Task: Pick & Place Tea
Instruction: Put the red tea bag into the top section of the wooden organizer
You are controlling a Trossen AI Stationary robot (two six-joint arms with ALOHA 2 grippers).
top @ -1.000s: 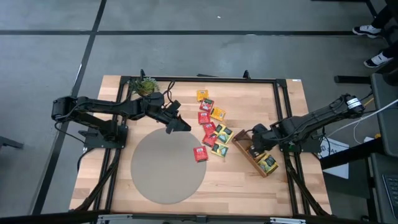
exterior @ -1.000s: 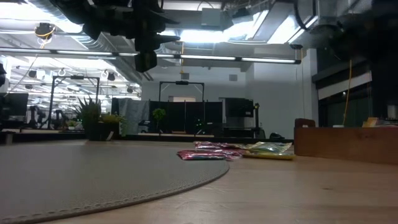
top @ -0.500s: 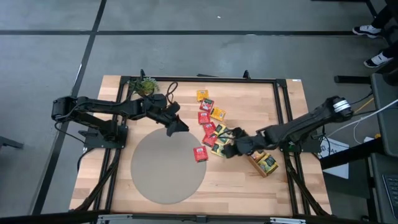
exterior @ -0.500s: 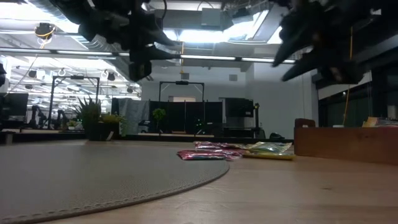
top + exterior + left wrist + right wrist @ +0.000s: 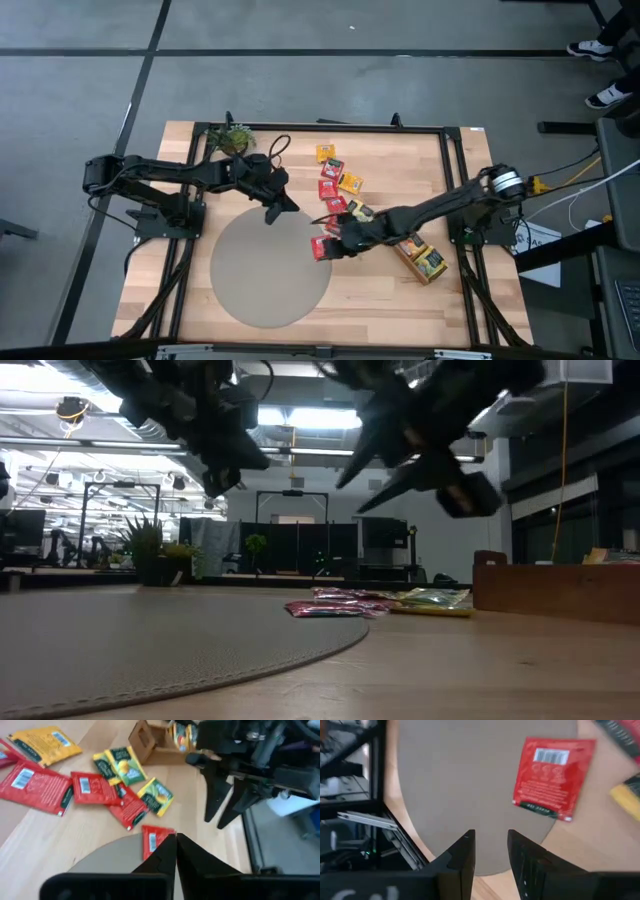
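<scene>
Red, yellow-orange and green tea sachets (image 5: 338,196) lie scattered on the wooden table (image 5: 390,290) between the round grey mat (image 5: 260,270) and the brown wooden tray (image 5: 418,257). One red sachet (image 5: 549,777) lies on the mat's edge (half on the wood). The right gripper (image 5: 331,231) reaches out well above it, fingers parted with nothing between them. The left gripper (image 5: 283,205) hangs above the mat's far edge, fingers pressed together and seemingly empty, though the low view is too dark to confirm. A small potted plant (image 5: 233,137) stands near the table's far left corner.
</scene>
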